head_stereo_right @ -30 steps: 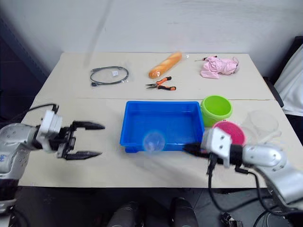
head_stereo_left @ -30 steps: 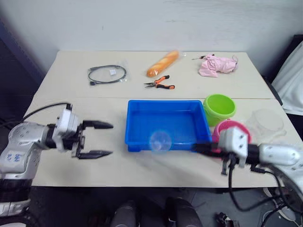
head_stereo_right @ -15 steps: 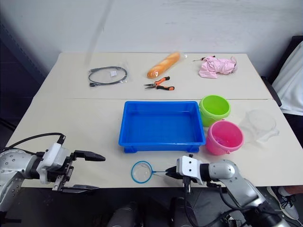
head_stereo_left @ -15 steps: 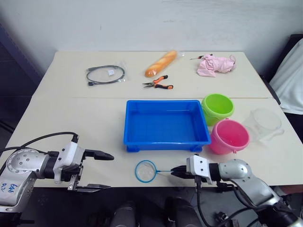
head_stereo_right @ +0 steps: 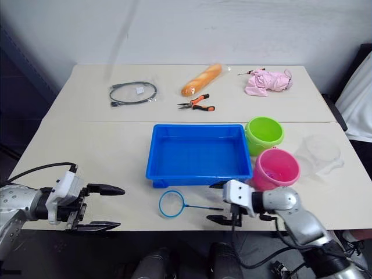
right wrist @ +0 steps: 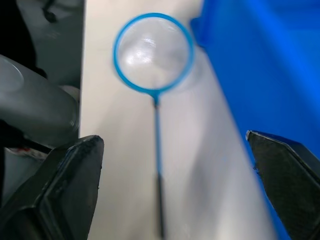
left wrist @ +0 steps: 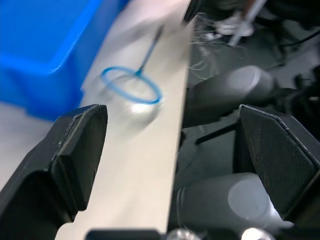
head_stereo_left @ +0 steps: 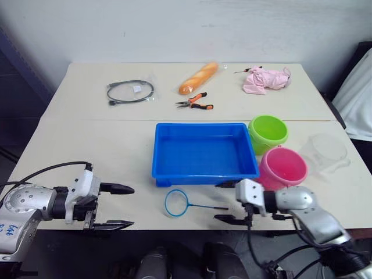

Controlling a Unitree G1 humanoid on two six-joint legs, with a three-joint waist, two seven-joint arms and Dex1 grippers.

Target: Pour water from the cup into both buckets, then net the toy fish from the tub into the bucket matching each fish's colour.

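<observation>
Judging by the layout, my step is releasing the net (head_stereo_left: 177,203), which lies flat near the table's (head_stereo_left: 116,151) bottom edge, handle tip just beside my right gripper (head_stereo_left: 228,201). Its jaws are spread, as are the left gripper's (head_stereo_left: 121,206). I'd draw back clear of the thin handle, avoiding the hoop. I count one blue tub (head_stereo_left: 204,153) at centre, two buckets right of it, green (head_stereo_left: 268,133) and pink (head_stereo_left: 282,167), and one clear cup (head_stereo_left: 327,152) far right. I can't make out any fish.
</observation>
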